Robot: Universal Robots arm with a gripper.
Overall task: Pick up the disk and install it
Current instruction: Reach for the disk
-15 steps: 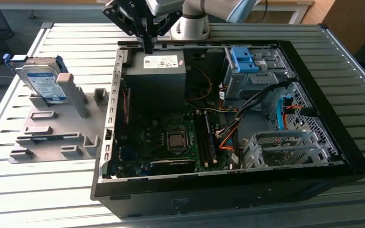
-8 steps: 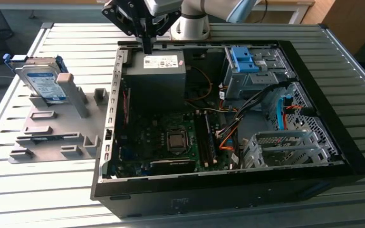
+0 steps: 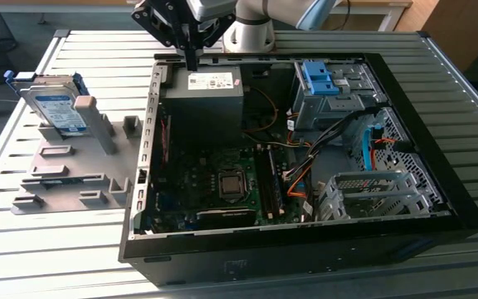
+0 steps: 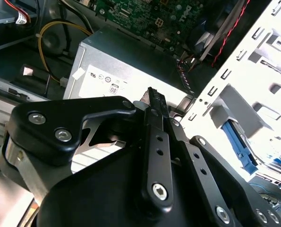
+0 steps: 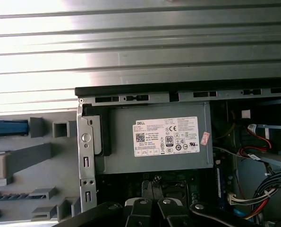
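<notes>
The disk (image 3: 54, 107), silver-grey with a white-and-blue label and blue side rails, stands on edge at the far end of a grey holder (image 3: 73, 180) on the exterior view's left, outside the computer case. Its blue rail (image 5: 8, 127) shows at the edge of the first wrist view. My gripper (image 3: 191, 61) hangs over the case's far corner, above the grey power supply (image 3: 206, 93), well apart from the disk. In the second wrist view the gripper (image 4: 152, 94) has its black fingers pressed together with nothing between them.
The open black case (image 3: 438, 156) holds a motherboard (image 3: 222, 180), cables, a metal drive cage (image 3: 372, 193) and a bare blue bracket (image 3: 318, 78). The power supply's white sticker (image 5: 166, 136) lies below the gripper. Everything rests on a slatted metal table (image 3: 56, 249).
</notes>
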